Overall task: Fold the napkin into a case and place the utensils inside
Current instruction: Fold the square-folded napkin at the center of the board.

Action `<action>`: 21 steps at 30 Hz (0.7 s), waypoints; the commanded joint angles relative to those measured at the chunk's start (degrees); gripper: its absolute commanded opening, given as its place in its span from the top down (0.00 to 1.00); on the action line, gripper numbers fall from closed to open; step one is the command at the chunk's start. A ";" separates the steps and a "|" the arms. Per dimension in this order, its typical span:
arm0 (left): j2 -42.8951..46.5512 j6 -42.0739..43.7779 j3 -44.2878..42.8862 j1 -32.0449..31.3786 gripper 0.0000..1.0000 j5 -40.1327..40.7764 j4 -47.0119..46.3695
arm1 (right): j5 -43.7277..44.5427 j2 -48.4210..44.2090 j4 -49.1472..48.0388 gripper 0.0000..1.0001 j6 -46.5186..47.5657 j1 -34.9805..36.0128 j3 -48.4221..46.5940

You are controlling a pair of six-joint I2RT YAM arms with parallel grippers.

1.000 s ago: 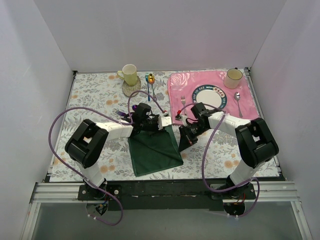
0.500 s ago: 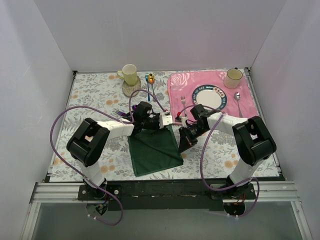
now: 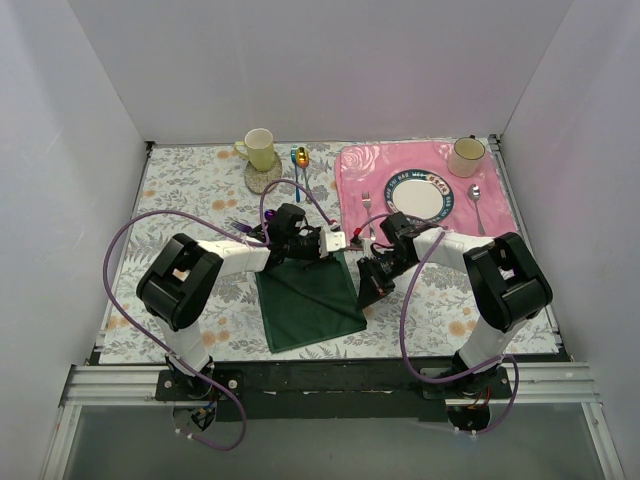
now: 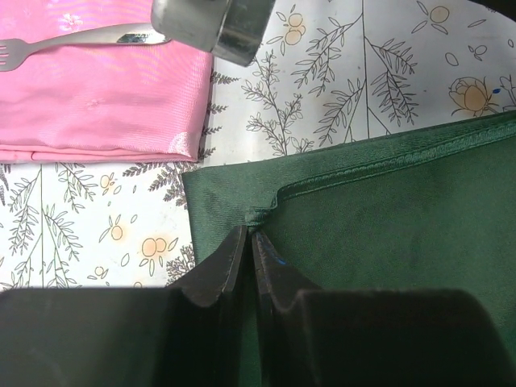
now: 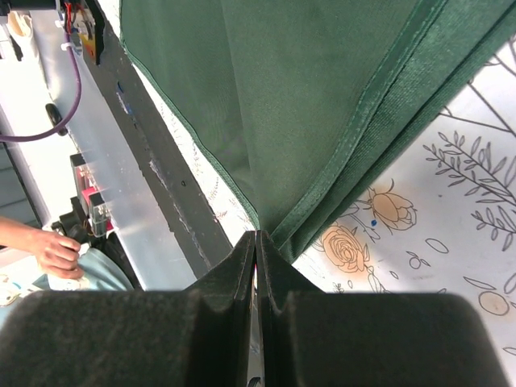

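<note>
- Top view: the napkin (image 3: 308,302) lies folded on the flowered tablecloth (image 3: 190,190), between the two arms at the near middle of the table. It is close to square, so no long axis can be told, and its far edge slants up toward the right.
- The left gripper (image 3: 338,244) sits at the napkin's far right corner, and the right gripper (image 3: 365,290) is at its right edge.
- The purple utensils (image 3: 239,228) lie just beyond the left arm, apart from the cloth.
- Beyond are a pink placemat (image 3: 350,170) carrying a plate (image 3: 417,195), a silver fork (image 3: 366,204), a silver spoon (image 3: 476,206) and a cup (image 3: 466,155). A second cup (image 3: 259,148) and the blue and gold spoons (image 3: 299,163) lie to the left.
- Left wrist: the fingers (image 4: 219,270) are pressed together, pinching a pucker of the napkin's hem near its corner. The placemat's folded edge lies just beyond, and a blurred grey object crowds the top of the view.
- Right wrist: the fingers (image 5: 230,270) are pressed together on the napkin's edge, where the cloth rises off the tablecloth. The table's metal frame (image 5: 121,161) runs behind.
</note>
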State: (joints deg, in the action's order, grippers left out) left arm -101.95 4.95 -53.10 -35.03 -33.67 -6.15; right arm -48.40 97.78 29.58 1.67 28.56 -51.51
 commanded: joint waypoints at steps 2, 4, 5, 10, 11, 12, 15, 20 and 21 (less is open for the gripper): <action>0.09 0.59 -1.92 -0.22 0.92 -0.96 -1.41 | -1.26 0.13 -1.37 0.91 -0.44 0.89 0.62; -0.09 0.67 -2.09 -0.22 0.91 -0.96 -1.41 | -1.26 0.40 -1.63 0.91 -0.53 1.06 0.79; -0.18 0.76 -2.18 -0.22 0.91 -1.13 -1.49 | -1.17 0.48 -1.72 0.91 -0.53 1.06 0.88; -0.35 0.85 -2.36 -0.22 0.87 -1.40 -1.23 | -0.29 1.36 -2.34 0.91 -0.53 1.50 1.67; -0.44 0.76 -2.36 -0.31 0.86 -1.14 -1.23 | 0.06 1.54 -2.51 0.92 -0.53 1.59 2.11; -0.18 0.68 -2.36 -0.22 0.82 -1.05 -1.23 | 0.15 1.89 -2.60 0.92 -0.53 1.59 2.29; 0.96 -2.04 -2.62 -0.13 0.72 1.05 -0.97 | 0.24 2.50 -2.51 0.92 -0.53 1.50 2.29; 6.05 -12.48 -5.08 4.42 0.55 -0.60 4.99 | 0.50 2.77 -2.43 0.92 -0.53 1.59 2.29; 6.85 -13.64 -6.30 5.40 0.52 -2.35 6.32 | 0.50 2.86 -2.51 0.92 -0.53 1.68 2.29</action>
State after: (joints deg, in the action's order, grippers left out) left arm -101.95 -0.43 -54.98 -33.91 -33.15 -4.14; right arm -47.72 100.57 27.86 1.37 29.76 -49.67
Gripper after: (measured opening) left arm 0.440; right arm 0.079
